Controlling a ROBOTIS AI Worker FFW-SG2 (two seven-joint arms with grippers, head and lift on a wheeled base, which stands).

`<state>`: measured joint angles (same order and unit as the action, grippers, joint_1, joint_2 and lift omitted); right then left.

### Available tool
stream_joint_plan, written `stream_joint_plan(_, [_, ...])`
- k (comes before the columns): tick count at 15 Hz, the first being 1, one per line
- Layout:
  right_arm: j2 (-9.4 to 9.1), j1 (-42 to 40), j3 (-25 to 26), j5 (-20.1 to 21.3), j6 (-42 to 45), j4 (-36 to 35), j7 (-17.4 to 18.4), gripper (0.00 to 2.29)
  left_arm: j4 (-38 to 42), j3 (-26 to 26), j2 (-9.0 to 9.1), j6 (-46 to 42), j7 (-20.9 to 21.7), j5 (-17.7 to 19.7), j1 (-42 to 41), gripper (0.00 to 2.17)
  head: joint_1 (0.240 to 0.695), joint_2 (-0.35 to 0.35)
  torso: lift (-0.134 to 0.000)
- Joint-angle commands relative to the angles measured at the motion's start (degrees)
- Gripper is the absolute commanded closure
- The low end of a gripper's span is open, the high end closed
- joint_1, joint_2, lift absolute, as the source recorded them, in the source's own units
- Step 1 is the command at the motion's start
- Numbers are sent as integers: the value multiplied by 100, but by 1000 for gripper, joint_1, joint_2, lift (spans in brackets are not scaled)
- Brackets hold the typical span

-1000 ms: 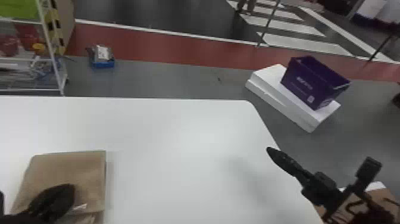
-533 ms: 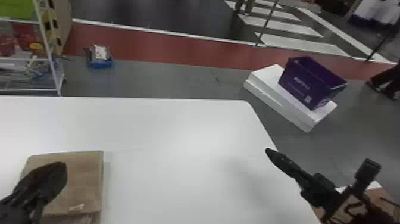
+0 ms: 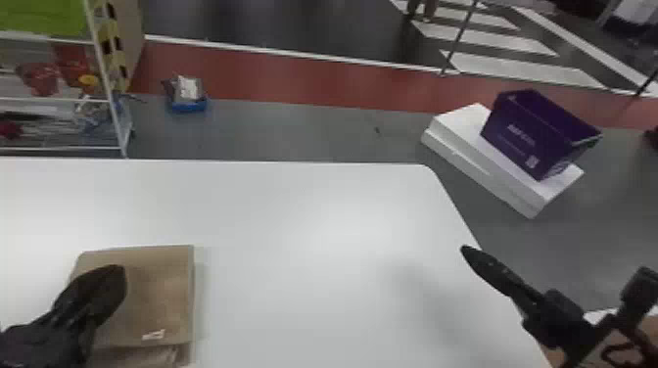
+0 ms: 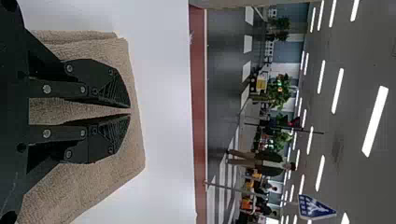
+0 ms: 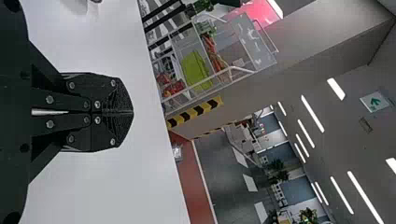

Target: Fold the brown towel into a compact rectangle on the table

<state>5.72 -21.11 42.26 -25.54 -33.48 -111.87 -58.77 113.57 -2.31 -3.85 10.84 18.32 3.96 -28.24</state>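
One brown towel (image 3: 159,293) lies beneath the left tool (image 3: 117,276).

Words: none legible | head view, upper right: purple bin (image 3: 514,129), pale lettering, square code label (image 3: 532,161) | head view, lower left: brown towel (image 3: 156,293), pale tag-like patch (image 3: 154,335), unreadable | left wrist view: blue sign (image 4: 314,208), white pictogram | right wrist view: white sign (image 5: 375,101), green arrow
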Motion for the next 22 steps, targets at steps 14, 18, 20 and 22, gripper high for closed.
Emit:
stream_joint_plan(14, [8,-121,265,-232,-5,-54,-73,2243,87,469,-37,-174,111,-308,-682,971,695,-350,-124])
stream_joint_plan(18, [8,-104,195,-224,-5,-54,-73,2243,851,433,-46,-156,67,-194,-990,967,695,-350,-124])
stream_joint_plan(20, [-27,-104,2,-206,-58,-239,50,2243,1449,319,-63,-121,128,201,-1210,967,695,-350,-124])
stream_joint_plan(22, [-343,-112,-350,22,-410,-968,648,2010,2073,310,-54,-86,5,289,-1359,917,695,-350,-124])
